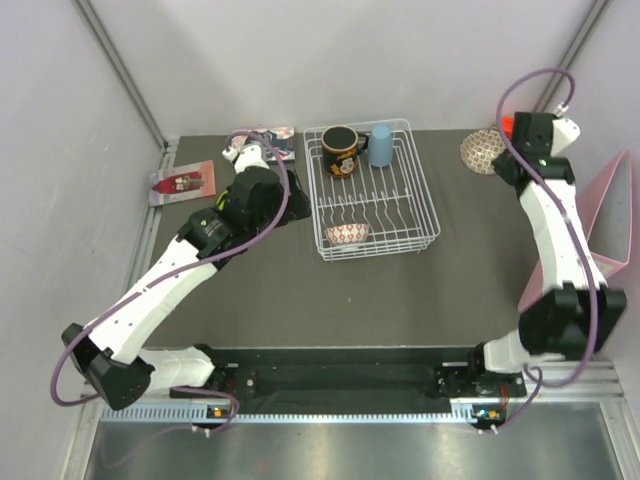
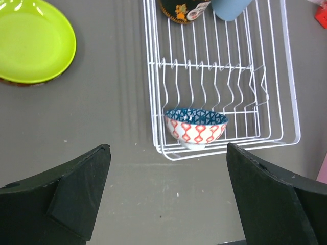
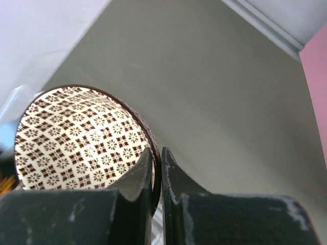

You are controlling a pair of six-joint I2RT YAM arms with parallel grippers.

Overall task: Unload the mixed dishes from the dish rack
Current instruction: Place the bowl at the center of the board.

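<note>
While in the rack [image 2: 219, 65], blue-dotted bowl [image 2: 195, 127] ahead of left hand [image 2: 166, 147].

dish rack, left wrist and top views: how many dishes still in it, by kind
bowl: 1
mug: 1
cup: 1
total: 3

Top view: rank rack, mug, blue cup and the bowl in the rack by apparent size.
1. rack, by far the largest
2. mug
3. blue cup and bowl, smallest: look about alike, so not ranked
</note>
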